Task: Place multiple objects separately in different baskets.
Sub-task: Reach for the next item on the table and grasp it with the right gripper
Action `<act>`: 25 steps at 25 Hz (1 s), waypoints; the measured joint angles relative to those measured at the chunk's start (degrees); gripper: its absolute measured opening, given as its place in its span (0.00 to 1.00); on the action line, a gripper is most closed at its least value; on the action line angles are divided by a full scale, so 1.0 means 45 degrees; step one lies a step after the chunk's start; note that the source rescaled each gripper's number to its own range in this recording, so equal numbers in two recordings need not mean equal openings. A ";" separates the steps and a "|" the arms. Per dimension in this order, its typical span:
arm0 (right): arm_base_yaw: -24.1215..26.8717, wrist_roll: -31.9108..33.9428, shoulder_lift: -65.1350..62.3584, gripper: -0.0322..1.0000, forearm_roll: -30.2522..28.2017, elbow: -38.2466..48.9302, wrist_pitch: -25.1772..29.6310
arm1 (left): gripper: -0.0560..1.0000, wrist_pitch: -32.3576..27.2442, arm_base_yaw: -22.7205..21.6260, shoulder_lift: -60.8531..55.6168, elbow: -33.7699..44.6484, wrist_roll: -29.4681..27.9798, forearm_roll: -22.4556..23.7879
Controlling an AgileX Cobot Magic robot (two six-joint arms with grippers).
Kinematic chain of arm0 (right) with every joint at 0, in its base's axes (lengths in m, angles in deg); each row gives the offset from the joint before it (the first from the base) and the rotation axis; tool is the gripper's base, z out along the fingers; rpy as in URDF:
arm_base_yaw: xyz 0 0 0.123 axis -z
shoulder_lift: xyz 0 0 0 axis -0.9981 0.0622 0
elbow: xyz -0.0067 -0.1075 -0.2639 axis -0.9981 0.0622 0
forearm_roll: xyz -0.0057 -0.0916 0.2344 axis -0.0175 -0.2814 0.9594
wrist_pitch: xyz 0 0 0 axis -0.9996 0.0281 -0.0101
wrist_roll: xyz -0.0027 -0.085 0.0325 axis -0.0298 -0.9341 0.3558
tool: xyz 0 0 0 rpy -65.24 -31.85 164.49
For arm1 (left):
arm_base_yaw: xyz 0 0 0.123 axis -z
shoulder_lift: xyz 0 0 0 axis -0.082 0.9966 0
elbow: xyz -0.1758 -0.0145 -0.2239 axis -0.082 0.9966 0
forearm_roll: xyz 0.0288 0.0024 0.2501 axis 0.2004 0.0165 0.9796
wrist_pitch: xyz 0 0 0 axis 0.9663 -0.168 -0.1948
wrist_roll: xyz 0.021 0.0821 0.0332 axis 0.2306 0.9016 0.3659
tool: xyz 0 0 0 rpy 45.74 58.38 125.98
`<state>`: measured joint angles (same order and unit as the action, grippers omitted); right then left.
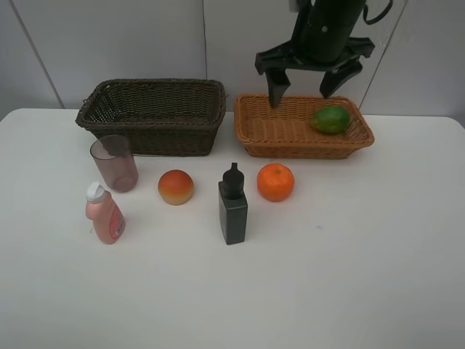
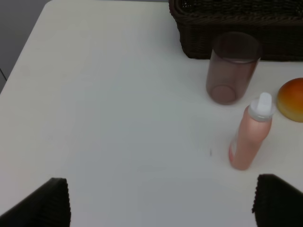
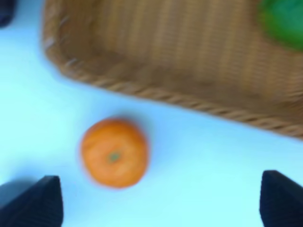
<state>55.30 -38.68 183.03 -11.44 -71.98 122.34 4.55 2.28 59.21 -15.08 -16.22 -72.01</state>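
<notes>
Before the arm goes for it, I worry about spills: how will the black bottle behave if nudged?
The black bottle stands tall on a narrow base, so it probably tips rather than slides. Its flat sides look rigid and smooth, so it likely keeps its shape when squeezed but may be slippery to grip.

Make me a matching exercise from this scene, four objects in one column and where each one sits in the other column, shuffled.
Objects:
1. green fruit
2. orange
3. purplish cup
4. black bottle

Places:
A. just in front of the dark brown basket
B. inside the tan basket
C. standing between the peach-like fruit and the orange
D. outside the tan basket, in front of it

Pairs: 1-B, 2-D, 3-A, 4-C
</notes>
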 joint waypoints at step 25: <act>-0.2987 0.3602 0.0908 0.84 0.0735 0.0819 0.0098 | 1.00 0.0000 0.0000 0.0000 0.0000 0.0000 0.0000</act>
<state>41.86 -22.47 187.12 -8.13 -68.29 122.78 4.55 2.28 59.21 -15.08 -16.22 -72.01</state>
